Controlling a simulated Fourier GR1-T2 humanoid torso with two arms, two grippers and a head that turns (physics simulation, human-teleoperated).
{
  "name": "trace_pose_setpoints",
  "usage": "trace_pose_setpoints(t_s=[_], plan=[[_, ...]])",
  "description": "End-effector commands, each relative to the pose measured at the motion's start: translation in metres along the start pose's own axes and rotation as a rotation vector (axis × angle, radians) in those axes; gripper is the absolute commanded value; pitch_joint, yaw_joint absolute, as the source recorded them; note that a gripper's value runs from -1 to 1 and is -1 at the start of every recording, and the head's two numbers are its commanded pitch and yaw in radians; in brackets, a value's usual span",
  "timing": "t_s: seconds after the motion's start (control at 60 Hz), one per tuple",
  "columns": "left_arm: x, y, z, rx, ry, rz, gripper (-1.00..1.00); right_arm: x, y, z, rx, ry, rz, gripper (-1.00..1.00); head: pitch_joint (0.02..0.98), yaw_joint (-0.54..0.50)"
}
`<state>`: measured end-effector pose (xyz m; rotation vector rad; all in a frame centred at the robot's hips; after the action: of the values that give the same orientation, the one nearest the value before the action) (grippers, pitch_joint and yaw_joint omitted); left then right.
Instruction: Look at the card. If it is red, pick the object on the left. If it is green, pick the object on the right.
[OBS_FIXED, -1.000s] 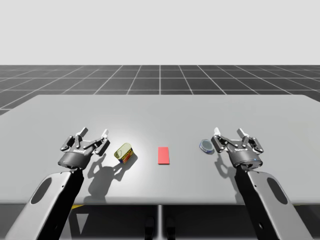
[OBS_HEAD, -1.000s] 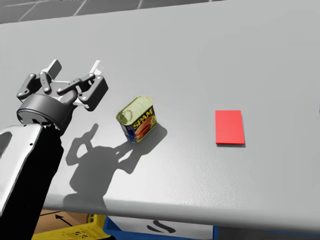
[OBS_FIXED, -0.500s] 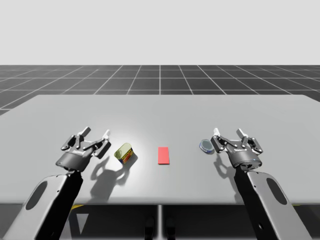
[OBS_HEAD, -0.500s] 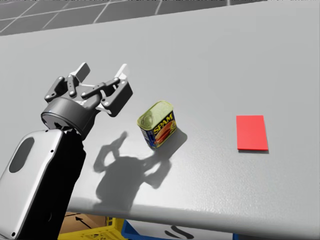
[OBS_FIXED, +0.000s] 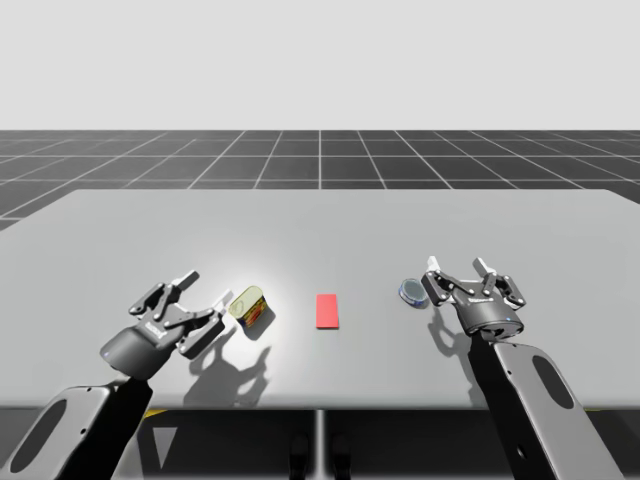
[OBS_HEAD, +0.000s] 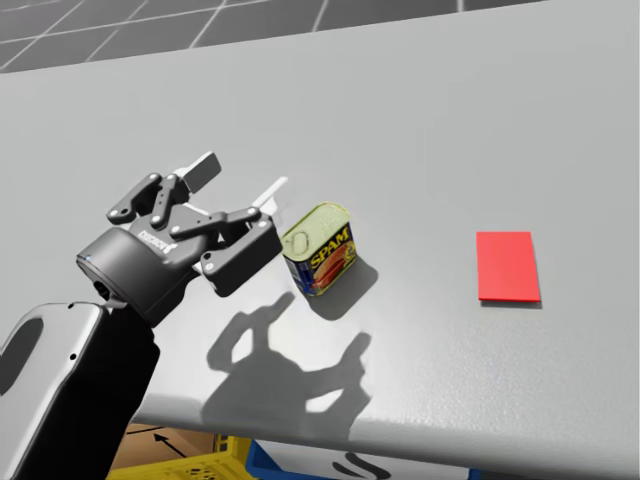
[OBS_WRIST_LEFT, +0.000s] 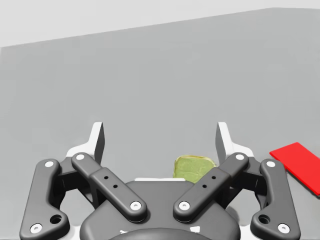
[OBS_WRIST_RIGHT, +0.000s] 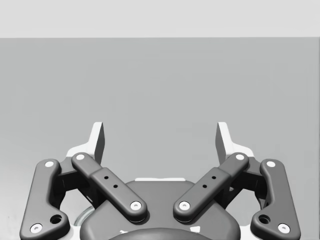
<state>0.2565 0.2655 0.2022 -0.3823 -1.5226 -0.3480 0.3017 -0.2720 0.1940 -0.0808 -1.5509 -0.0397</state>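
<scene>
Left gripper (OBS_FIXED: 207, 288): released, now closing in beside the can (OBS_FIXED: 249, 306). Right gripper (OBS_FIXED: 456, 266): released, staying put. Head is turning.

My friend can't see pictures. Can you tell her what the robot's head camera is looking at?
My open left gripper hovers close beside a boxy yellow-topped can on a grey table, not gripping it. A flat red card lies on the table further right of the can.
</scene>
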Motion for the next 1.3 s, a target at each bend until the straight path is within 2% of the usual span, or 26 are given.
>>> trace_pose_setpoints(t_s=[0.017, 0.05, 0.183, 0.217, 0.267, 0.417, 0.683, 1.3], plan=[[-0.02, -0.009, 0.016, -0.046, 0.052, 0.013, -1.0, 0.0, -0.001, 0.0, -0.003, -0.001, 0.002, -1.0, 0.851, 0.29], [-0.027, -0.009, 0.02, -0.042, 0.064, -0.005, -1.0, 0.0, 0.0, 0.0, -0.003, -0.001, 0.002, -1.0, 0.852, 0.29], [-0.047, -0.01, 0.025, -0.049, 0.112, -0.019, -1.0, 0.0, -0.001, -0.001, -0.002, -0.003, 0.002, -1.0, 0.851, 0.3], [-0.052, -0.01, 0.025, -0.047, 0.126, -0.033, -1.0, 0.0, -0.001, -0.001, -0.003, -0.003, 0.002, -1.0, 0.85, 0.3], [-0.056, -0.009, 0.024, -0.051, 0.14, -0.028, -1.0, 0.0, -0.001, -0.001, -0.003, -0.003, 0.002, -1.0, 0.849, 0.3], [-0.069, -0.009, 0.018, -0.045, 0.185, -0.044, -1.0, 0.0, -0.001, -0.001, -0.003, -0.003, 0.0, -1.0, 0.85, 0.3], [-0.077, -0.012, -0.003, -0.036, 0.213, -0.067, -1.0, 0.0, -0.001, -0.002, -0.001, -0.004, 0.0, -1.0, 0.848, 0.29], [-0.084, -0.019, -0.048, -0.049, 0.266, -0.06, -1.0, 0.0, -0.002, -0.002, -0.001, -0.006, -0.002, -1.0, 0.848, 0.27]])
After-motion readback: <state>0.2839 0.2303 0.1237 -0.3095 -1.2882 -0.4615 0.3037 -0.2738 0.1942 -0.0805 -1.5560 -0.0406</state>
